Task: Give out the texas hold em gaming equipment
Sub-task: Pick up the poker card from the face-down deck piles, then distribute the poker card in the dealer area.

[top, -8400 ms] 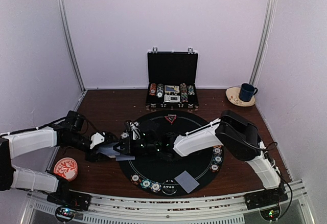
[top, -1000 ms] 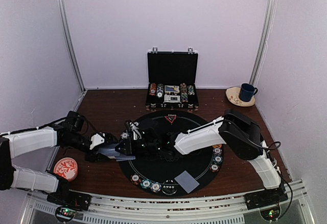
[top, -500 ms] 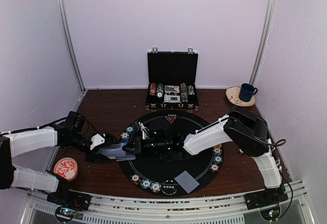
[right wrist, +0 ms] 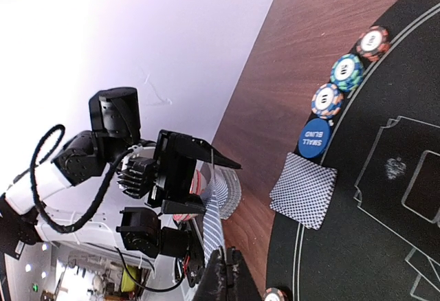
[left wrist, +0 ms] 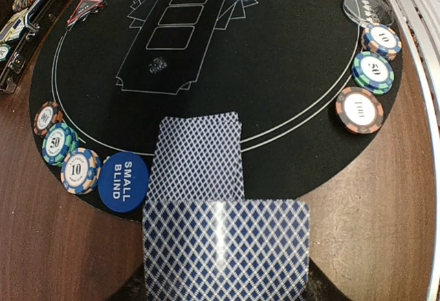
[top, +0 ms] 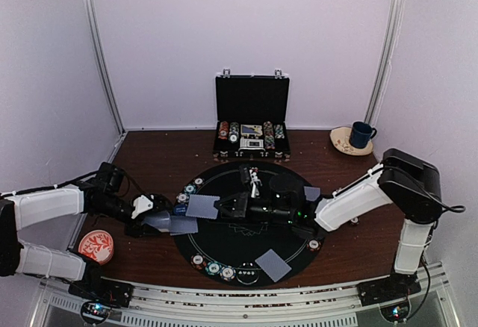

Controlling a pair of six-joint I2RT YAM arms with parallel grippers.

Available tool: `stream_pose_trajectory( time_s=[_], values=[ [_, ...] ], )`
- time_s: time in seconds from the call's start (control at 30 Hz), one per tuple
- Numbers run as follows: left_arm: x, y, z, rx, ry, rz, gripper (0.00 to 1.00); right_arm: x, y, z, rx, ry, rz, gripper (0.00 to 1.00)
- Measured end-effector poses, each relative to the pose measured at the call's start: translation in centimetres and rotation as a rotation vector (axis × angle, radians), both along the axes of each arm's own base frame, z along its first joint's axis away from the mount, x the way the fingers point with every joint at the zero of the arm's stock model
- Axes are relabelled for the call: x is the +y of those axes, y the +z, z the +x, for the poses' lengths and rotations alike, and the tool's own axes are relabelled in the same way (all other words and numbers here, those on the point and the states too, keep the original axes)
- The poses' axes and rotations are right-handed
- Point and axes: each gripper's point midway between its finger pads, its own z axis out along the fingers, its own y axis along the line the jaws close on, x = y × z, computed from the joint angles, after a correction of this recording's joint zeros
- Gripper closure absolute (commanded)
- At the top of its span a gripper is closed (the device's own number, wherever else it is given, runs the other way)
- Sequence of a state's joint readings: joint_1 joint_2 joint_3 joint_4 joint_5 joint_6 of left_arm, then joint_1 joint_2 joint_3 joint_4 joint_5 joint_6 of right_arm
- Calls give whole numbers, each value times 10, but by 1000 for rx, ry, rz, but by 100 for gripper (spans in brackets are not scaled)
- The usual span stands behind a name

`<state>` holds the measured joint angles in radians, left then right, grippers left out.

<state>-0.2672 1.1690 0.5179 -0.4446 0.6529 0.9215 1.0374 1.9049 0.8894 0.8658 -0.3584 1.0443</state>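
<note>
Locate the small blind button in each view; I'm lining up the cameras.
Top external: button at the mat's left edge.
Left wrist: button lower left.
Right wrist: button right of centre.
Shared landmark: the chip row beside it, along the mat's rim.

Grey-blue cards (top: 272, 264), striped chips (top: 213, 268) along mat (top: 224, 248) rim
</note>
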Motion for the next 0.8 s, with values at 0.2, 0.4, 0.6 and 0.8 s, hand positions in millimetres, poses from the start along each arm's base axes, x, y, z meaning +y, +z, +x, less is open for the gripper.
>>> stream_pose_trajectory(
  time_s=[0.2,0.4,0.6,0.8],
  values=[
    [0,0,0,-2,1,1,89,-59,-26,-13,51,-192,-18,100],
    [0,0,1,0,5,1,89,-103,-63,-48,109,-349,-60,100],
    [0,0,1,2,7,1,89,-140,-66,-71,128,-474,-30,100],
    [1,0,1,1,8,3,89,-157,-45,-89,143,-574,38,100]
  ],
)
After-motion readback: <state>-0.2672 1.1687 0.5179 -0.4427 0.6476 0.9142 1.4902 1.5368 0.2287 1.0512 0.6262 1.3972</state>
